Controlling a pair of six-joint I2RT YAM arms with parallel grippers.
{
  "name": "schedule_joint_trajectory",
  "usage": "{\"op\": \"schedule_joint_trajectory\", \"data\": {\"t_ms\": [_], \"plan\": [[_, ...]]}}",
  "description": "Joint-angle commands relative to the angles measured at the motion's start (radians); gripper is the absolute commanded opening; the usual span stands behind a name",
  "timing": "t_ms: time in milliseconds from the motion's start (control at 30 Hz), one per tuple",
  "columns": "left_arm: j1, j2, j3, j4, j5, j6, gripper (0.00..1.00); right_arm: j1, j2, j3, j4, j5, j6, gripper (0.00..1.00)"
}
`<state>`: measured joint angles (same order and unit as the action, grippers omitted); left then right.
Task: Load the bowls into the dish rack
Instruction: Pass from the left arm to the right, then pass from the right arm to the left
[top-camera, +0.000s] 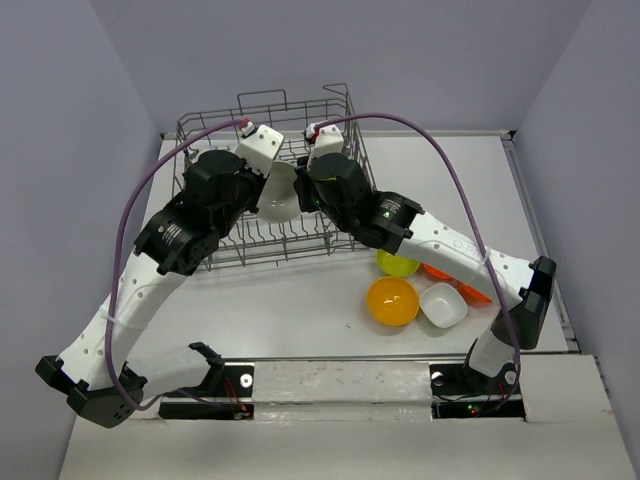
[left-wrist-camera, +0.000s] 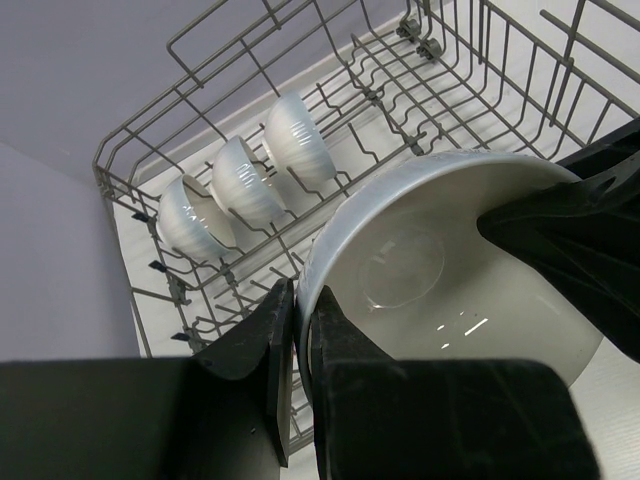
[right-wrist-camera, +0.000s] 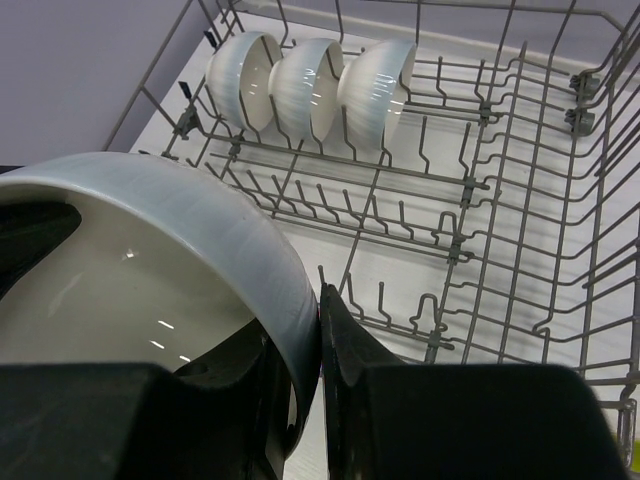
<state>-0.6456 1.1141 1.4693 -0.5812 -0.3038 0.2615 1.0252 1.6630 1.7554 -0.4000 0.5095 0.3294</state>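
Note:
A large white bowl (top-camera: 280, 197) hangs tilted over the middle of the grey wire dish rack (top-camera: 196, 131), with both arms on it. My left gripper (left-wrist-camera: 302, 322) is shut on its rim (left-wrist-camera: 450, 270), one finger inside and one outside. My right gripper (right-wrist-camera: 320, 340) is shut on the opposite rim (right-wrist-camera: 200, 230) the same way. Three small white ribbed bowls (right-wrist-camera: 310, 85) stand on edge in a row between the tines at the rack's far left side (left-wrist-camera: 240, 180).
Right of the rack on the table lie a lime green bowl (top-camera: 397, 263), an orange-yellow bowl (top-camera: 392, 300), a squarish white bowl (top-camera: 442, 304) and a red-orange bowl (top-camera: 472, 292), partly under the right arm. Upright tines (right-wrist-camera: 430, 150) fill the rack floor.

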Motion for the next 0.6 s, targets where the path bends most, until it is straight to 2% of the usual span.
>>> {"op": "schedule_joint_trajectory", "data": {"t_ms": [0, 133, 400, 567], "plan": [[0.004, 0.01, 0.02, -0.002, 0.006, -0.018, 0.16, 0.019, -0.016, 0.101, 0.222, 0.03, -0.015, 0.01], [0.004, 0.013, 0.014, -0.002, 0.017, -0.018, 0.19, 0.019, -0.006, 0.142, 0.217, 0.034, -0.026, 0.01], [0.004, 0.013, 0.005, -0.003, 0.037, -0.019, 0.33, 0.019, 0.004, 0.176, 0.214, 0.05, -0.036, 0.01], [0.004, 0.009, -0.004, -0.005, 0.04, -0.021, 0.36, 0.019, 0.001, 0.182, 0.213, 0.054, -0.039, 0.01]]}}
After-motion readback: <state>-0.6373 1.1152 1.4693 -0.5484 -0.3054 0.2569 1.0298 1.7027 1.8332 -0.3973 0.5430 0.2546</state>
